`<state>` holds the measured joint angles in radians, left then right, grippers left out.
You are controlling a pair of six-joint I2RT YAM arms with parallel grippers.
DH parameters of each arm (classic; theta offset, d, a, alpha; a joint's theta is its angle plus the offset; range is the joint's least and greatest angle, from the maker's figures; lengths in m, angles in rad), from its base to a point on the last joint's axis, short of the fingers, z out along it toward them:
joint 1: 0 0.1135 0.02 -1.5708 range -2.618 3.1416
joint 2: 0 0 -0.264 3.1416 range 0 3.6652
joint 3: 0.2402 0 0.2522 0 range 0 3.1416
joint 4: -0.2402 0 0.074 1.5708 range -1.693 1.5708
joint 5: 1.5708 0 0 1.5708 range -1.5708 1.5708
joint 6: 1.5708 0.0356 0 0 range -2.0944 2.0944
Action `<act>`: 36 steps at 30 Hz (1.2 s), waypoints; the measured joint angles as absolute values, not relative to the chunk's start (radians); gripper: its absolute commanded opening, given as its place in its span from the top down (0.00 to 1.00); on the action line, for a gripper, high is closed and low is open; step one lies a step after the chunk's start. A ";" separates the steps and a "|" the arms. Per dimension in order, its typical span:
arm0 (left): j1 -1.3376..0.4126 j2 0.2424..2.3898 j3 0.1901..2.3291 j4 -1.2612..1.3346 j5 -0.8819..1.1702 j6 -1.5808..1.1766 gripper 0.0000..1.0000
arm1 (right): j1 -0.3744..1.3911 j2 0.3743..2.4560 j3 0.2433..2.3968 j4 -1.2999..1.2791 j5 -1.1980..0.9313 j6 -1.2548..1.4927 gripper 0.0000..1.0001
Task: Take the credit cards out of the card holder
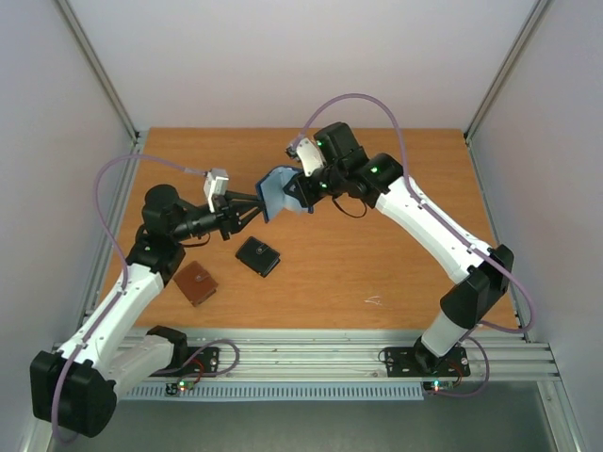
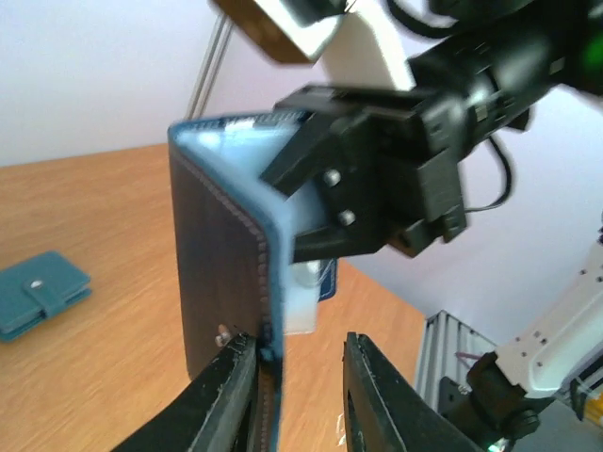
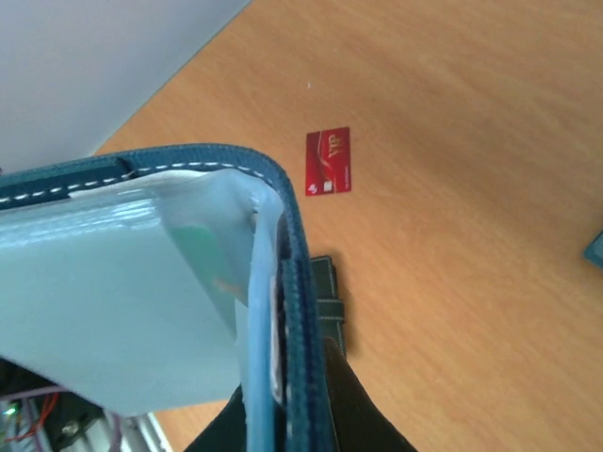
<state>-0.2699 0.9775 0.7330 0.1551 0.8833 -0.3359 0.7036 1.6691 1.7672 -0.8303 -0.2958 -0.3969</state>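
The dark navy card holder (image 1: 276,193) hangs open above the table between both grippers. In the right wrist view its cover (image 3: 300,282) and pale clear pockets sit between my right gripper's (image 3: 292,400) fingers, which are shut on it. A teal-green card (image 3: 203,254) shows through a clear pocket. A red card (image 3: 328,162) lies flat on the table below. My left gripper (image 2: 297,344) stands open at the holder's lower edge (image 2: 267,311). One finger (image 2: 226,377) touches the stitched edge and the other stands apart.
A black wallet (image 1: 257,255) lies on the table under the grippers, and a brown one (image 1: 196,282) lies near the left arm. A teal wallet with a snap tab (image 2: 38,294) lies farther off. The table's walls stand at the back and sides.
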 measured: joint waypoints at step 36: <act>-0.133 0.957 0.733 0.181 0.942 -0.276 0.42 | 0.587 1.575 1.648 -0.699 -0.773 -0.369 0.99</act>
